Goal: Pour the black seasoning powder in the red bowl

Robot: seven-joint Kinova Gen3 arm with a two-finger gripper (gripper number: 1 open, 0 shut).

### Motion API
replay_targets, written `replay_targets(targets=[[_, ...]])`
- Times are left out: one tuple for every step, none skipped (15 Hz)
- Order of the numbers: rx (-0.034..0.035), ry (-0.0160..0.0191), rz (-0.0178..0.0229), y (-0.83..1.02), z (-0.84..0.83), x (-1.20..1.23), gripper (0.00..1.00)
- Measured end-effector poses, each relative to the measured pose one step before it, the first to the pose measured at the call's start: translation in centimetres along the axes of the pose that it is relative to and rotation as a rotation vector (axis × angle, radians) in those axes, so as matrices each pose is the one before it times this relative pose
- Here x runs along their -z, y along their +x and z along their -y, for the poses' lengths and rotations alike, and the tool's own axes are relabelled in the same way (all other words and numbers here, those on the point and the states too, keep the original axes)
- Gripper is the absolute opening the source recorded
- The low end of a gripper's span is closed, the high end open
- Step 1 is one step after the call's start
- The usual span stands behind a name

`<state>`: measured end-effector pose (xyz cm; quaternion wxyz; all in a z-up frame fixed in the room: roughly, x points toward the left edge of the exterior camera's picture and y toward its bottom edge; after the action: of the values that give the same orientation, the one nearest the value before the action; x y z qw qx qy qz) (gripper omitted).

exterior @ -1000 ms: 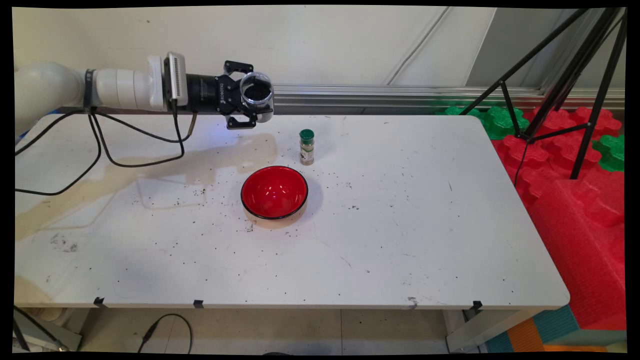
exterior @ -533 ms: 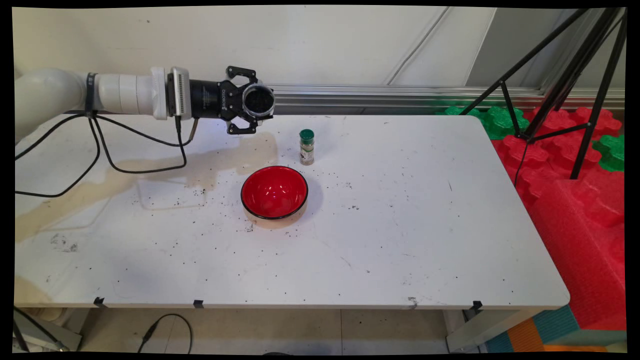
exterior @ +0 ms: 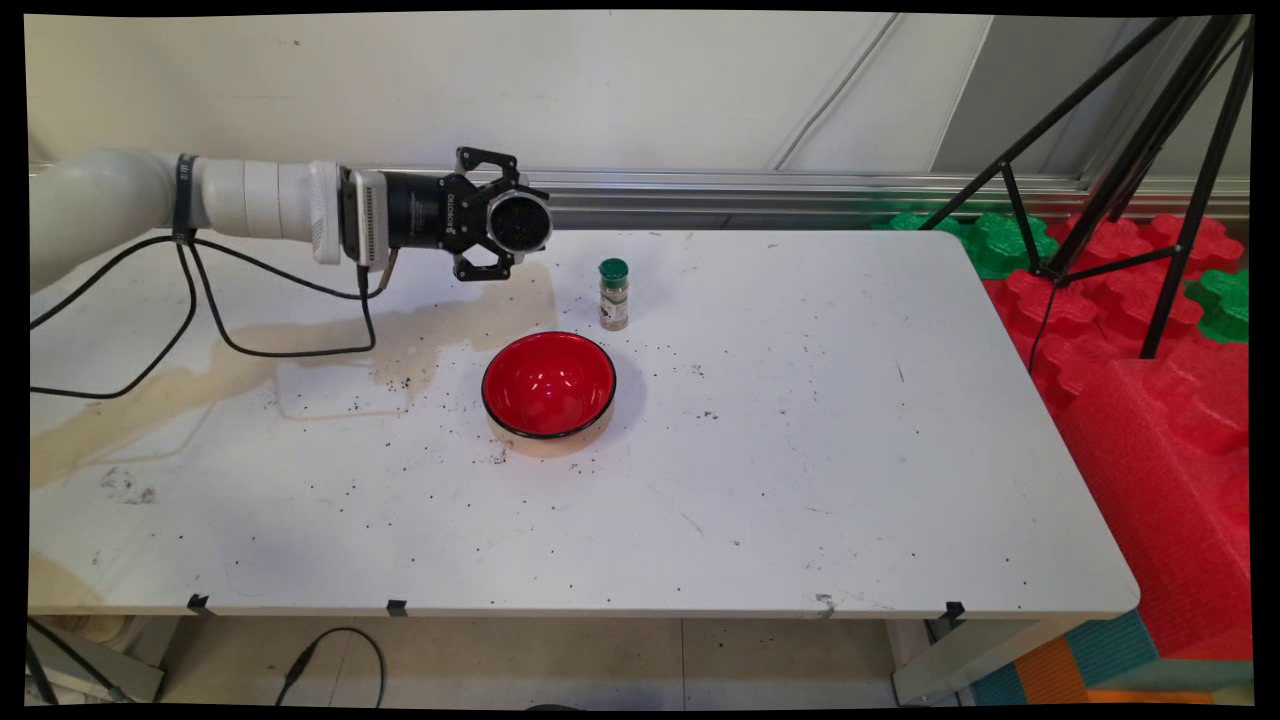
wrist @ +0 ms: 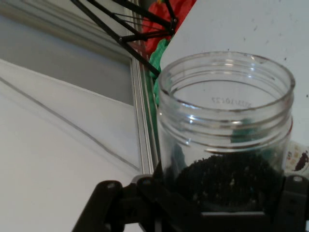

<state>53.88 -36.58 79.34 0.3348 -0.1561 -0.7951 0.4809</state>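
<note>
Main view: your gripper (exterior: 508, 218) sits upper left of centre, above the table's (exterior: 850, 450) far edge, clamped on a clear jar (exterior: 520, 221) held roughly upright, mouth toward the camera, dark granules inside. Just right of it stands a green-capped spice bottle (exterior: 613, 294); below that, near centre frame, a red bowl (exterior: 549, 384). Dark specks litter the tabletop around them.

Hand view: you see the clear jar (wrist: 226, 140) filling the right half, open mouth up-frame, black granules (wrist: 224, 176) pooled low against the black fingers (wrist: 108, 205) gripping it.
</note>
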Motion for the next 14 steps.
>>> replay_targets(targets=[[-0.01815,-0.00150,0.00208,0.027,-0.080,-0.026,0.00],[-0.02031,-0.00176,0.00279,0.025,-0.096,-0.021,0.00],[-0.02330,-0.00213,0.00288,0.034,-0.113,-0.029,0.00],[-0.02180,-0.00228,0.00266,0.030,-0.114,-0.029,0.00],[-0.01933,-0.00198,0.00270,0.015,-0.101,-0.017,0.00],[-0.02314,-0.00250,0.00306,0.021,-0.113,-0.036,0.00],[-0.02207,-0.00255,0.00311,0.014,-0.118,-0.027,0.00],[-0.01877,-0.00237,0.00238,0.013,-0.103,-0.028,0.00],[-0.01314,-0.00171,0.00153,0.015,-0.072,-0.021,0.00],[-0.01944,-0.00275,0.00239,0.022,-0.118,-0.027,0.00],[-0.02297,-0.00316,0.00230,0.033,-0.128,-0.054,0.00],[-0.02190,-0.00279,0.00236,0.036,-0.119,-0.048,0.00],[-0.01931,-0.00224,0.00184,0.046,-0.097,-0.044,0.00],[-0.02292,-0.00198,0.00203,0.070,-0.102,-0.051,0.00]])
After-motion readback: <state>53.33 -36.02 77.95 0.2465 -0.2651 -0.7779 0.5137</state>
